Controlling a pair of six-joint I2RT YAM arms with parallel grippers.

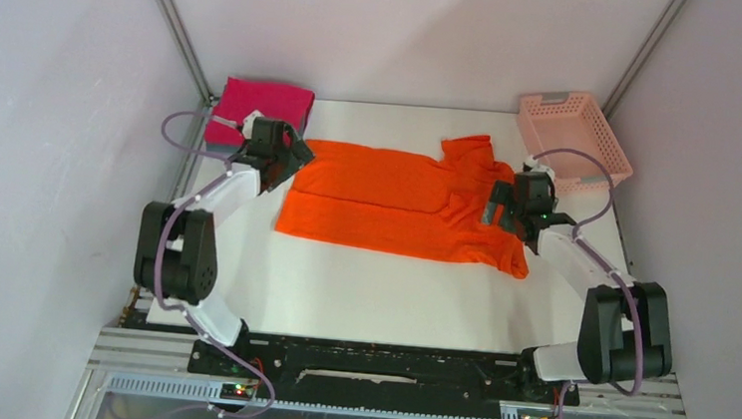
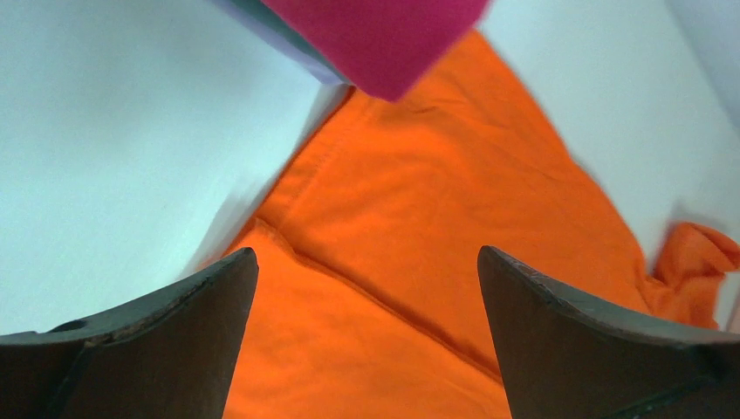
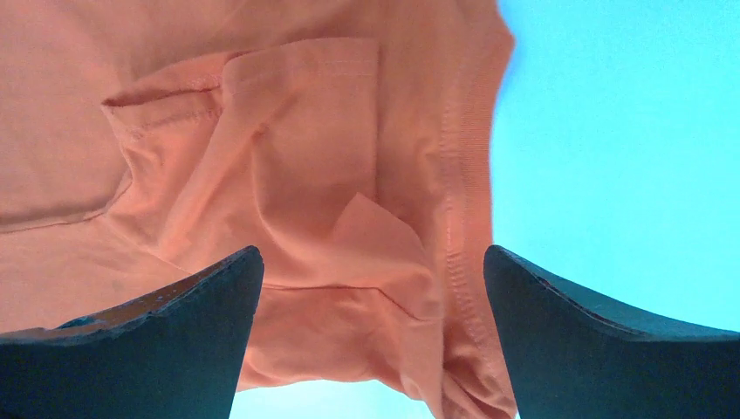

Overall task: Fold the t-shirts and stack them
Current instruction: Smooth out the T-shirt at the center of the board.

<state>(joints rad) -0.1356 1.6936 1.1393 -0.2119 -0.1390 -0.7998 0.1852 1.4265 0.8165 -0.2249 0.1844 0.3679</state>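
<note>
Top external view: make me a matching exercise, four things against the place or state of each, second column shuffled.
1. orange t-shirt
2. magenta t-shirt
3. basket
4. left arm's fingers

A. far right corner
B. spread open over orange cloth
C. folded, far left corner
D. laid out in the middle

Pairs: 1-D, 2-C, 3-A, 4-B

Plain orange t-shirt (image 1: 398, 202), magenta t-shirt (image 1: 260, 101)
</note>
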